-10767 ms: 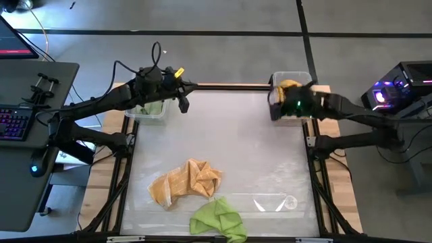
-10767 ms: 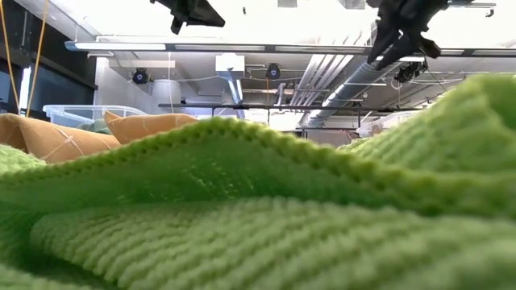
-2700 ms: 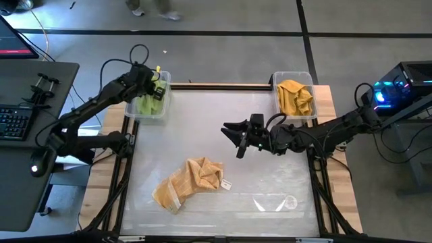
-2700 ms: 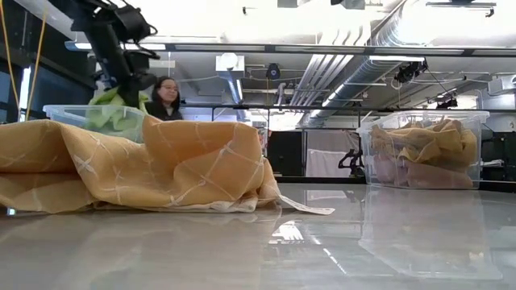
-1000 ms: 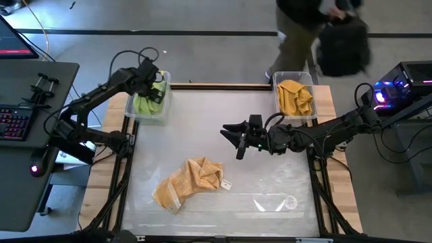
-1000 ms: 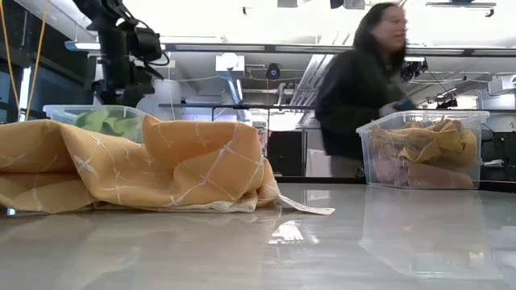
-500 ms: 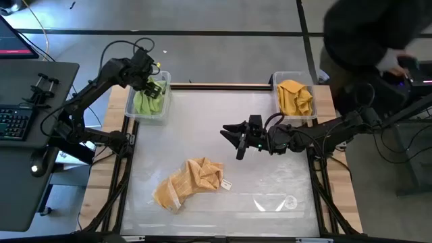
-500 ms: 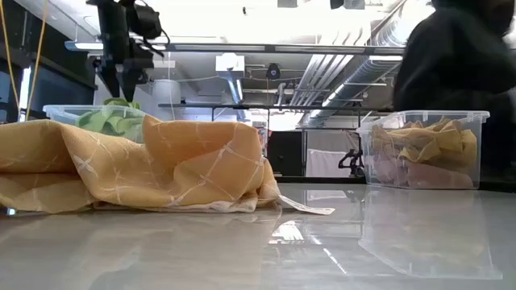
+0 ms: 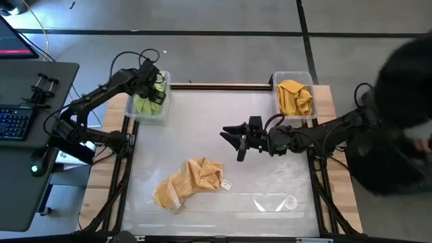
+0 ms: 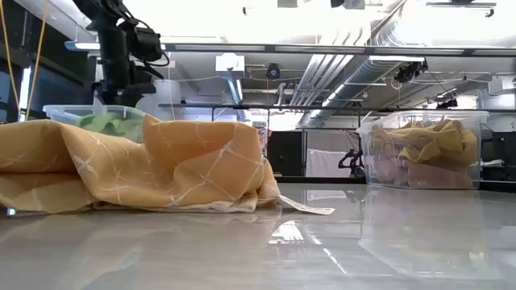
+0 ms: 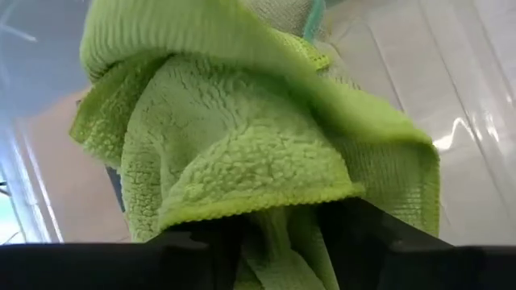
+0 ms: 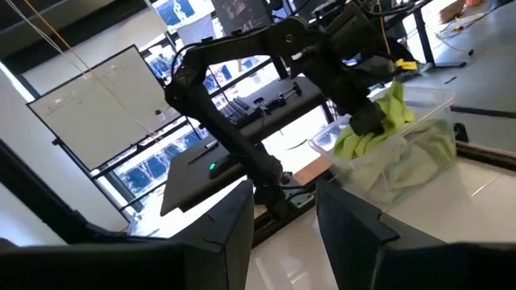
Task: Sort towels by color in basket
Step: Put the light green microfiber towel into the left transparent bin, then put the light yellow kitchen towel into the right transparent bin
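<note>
Left gripper (image 9: 156, 86) over left bin (image 9: 138, 113), fingers parted, letting go of lime green towel (image 11: 242, 161), which hung into that bin. Right gripper (image 9: 233, 138) hovered mid-table, fingers parted, grasping nothing. Orange-tan towel (image 9: 187, 182) lay crumpled on table (image 9: 270, 196) near front. Mustard towel (image 9: 295, 96) sat in right bin (image 9: 275, 82)
</note>
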Tool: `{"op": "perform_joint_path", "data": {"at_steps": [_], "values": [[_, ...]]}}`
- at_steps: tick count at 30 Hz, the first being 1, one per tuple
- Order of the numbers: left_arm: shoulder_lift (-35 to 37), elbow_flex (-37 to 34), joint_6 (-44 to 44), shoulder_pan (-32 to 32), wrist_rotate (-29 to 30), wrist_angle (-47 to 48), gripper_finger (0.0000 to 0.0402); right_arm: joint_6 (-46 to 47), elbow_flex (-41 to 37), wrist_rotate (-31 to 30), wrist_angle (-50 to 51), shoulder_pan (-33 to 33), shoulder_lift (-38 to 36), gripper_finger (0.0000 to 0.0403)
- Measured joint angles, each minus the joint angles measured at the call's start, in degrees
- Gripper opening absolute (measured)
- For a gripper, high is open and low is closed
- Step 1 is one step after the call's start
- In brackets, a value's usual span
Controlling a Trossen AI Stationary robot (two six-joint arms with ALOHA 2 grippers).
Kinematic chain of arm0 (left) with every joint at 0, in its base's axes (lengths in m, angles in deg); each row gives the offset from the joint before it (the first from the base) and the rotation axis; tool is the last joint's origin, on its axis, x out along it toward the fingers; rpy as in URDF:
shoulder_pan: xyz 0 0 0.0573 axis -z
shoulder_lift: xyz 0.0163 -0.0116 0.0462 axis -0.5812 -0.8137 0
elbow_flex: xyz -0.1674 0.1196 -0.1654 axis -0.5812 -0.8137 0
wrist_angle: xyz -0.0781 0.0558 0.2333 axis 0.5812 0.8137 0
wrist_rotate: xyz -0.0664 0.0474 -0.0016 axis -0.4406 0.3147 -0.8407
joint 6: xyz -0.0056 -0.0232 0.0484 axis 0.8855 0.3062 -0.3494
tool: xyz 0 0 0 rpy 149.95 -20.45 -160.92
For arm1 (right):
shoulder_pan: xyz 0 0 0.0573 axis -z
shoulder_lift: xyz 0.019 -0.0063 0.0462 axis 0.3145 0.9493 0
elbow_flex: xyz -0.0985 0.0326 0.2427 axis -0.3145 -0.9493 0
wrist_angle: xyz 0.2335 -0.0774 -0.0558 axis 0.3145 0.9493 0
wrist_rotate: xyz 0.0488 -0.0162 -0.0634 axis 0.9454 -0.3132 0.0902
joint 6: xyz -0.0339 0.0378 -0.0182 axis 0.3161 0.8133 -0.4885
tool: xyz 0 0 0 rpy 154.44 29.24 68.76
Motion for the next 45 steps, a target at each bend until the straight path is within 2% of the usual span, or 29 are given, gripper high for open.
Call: {"op": "perform_joint_path", "data": {"at_steps": [4,8,14,19,23,27,32,35,39,41,45], "values": [[0.05,2.16,-2.39,-0.03,-0.02,2.82,0.0137,0.27,0.00,0.01,0.70,-0.18,0.00,0.0130],[0.07,8.12,-5.41,-0.08,-1.36,9.98,0.0157,0.31,0.00,1.40,2.02,-0.41,0.57,0.0130],[0.70,20.79,-2.62,1.84,-6.86,22.54,0.0184,-4.07,0.00,14.84,2.07,-0.39,5.98,0.0131],[5.35,27.50,2.47,7.54,-11.47,26.29,0.0186,-2.86,0.58,22.32,-0.48,-0.35,14.30,0.0153],[11.37,28.63,9.03,14.40,-12.26,25.37,0.0186,-6.91,6.55,26.13,-0.78,-0.25,22.72,0.0193],[17.06,28.63,15.73,21.40,-11.64,23.84,0.0186,-14.29,15.17,28.51,4.31,0.74,31.25,0.0233],[21.53,28.63,21.18,26.73,-6.92,22.70,0.0186,-26.34,26.41,35.02,10.45,2.92,40.71,0.0253],[22.99,28.63,22.52,28.06,-5.13,22.76,0.0186,-30.53,31.06,37.25,15.17,4.16,46.05,0.0253],[23.86,28.63,22.57,28.78,-4.88,22.76,0.0186,-31.75,34.59,38.45,19.79,4.92,51.52,0.0236],[23.91,28.63,22.55,29.01,-4.59,22.76,0.0186,-31.92,35.53,36.81,21.15,4.92,53.28,0.0218],[23.85,28.61,21.88,28.99,-4.42,22.76,0.0186,-30.48,35.71,29.54,25.13,4.07,55.49,0.0163]]}}
